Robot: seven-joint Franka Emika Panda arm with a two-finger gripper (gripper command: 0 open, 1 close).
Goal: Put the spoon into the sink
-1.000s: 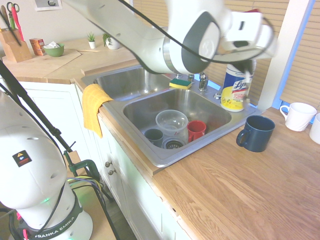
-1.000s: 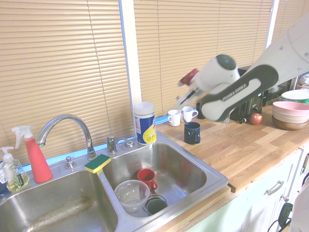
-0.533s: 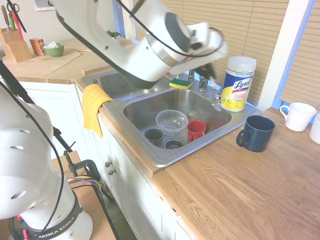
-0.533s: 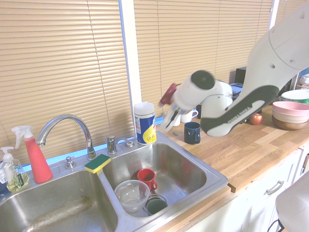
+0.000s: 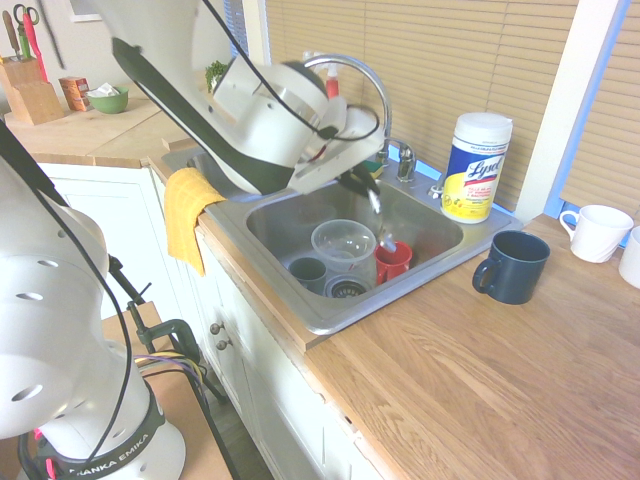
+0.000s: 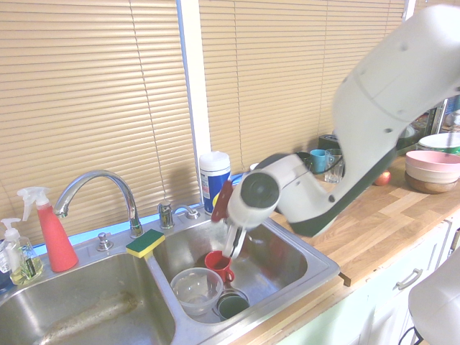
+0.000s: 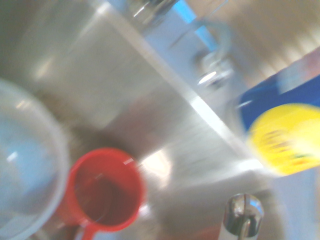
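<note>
1. The gripper (image 5: pixel 362 182) is hanging over the right-hand basin of the sink (image 5: pixel 300 305), tilted down toward the basin floor, with its fingers closed tight on the handle of the spoon (image 5: pixel 380 225)
2. The spoon is hanging from the fingers with its bowl end lowest, sitting just above the red cup (image 5: pixel 392 260) inside the sink; whether it is touching the cup's rim cannot be told
3. The red cup is standing on the floor of the sink, just beside the clear plastic bowl (image 5: pixel 343 245)
4. A dark green cup (image 5: pixel 308 273) is sitting near the clear plastic bowl, next to the sink's drain
5. A yellow and green sponge (image 6: pixel 145 243) is lying on the divider of the sink, below the faucet (image 6: pixel 93 188)
6. A wipes canister (image 5: pixel 476 166) is standing at the back corner of the sink
7. A dark blue mug (image 5: pixel 510 266) is standing on the wooden counter beside the sink, apart from it
8. A yellow cloth (image 5: pixel 188 215) is draping over the front edge of the sink
</note>
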